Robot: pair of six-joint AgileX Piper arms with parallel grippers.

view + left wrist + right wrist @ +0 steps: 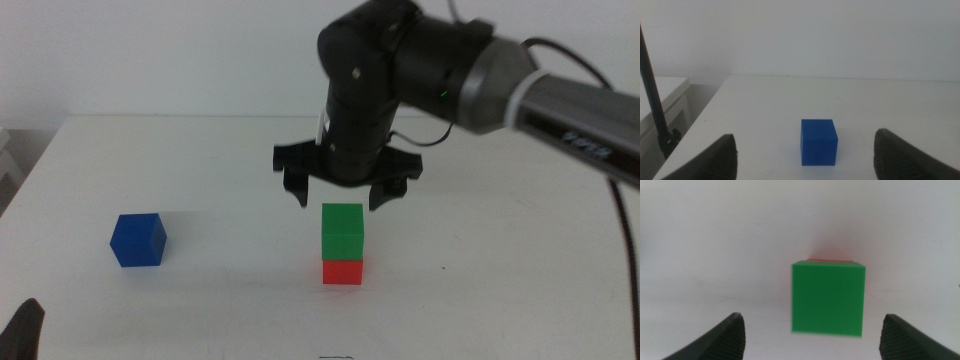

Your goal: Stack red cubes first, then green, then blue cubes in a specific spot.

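The green cube (342, 231) sits on top of the red cube (342, 271) on the white table near the middle. My right gripper (337, 197) hangs open just above the green cube, not touching it. In the right wrist view the green cube (827, 297) lies between and beyond the open jaws, with a sliver of the red cube (830, 259) showing behind it. The blue cube (137, 240) stands alone at the left. My left gripper (22, 330) waits at the bottom left corner; its wrist view shows the blue cube (818, 141) ahead between its open jaws.
The white table's left edge (705, 112) drops off next to a lower white surface. A dark pole (652, 95) stands beyond that edge in the left wrist view. The right arm's body (420, 60) reaches in from the upper right.
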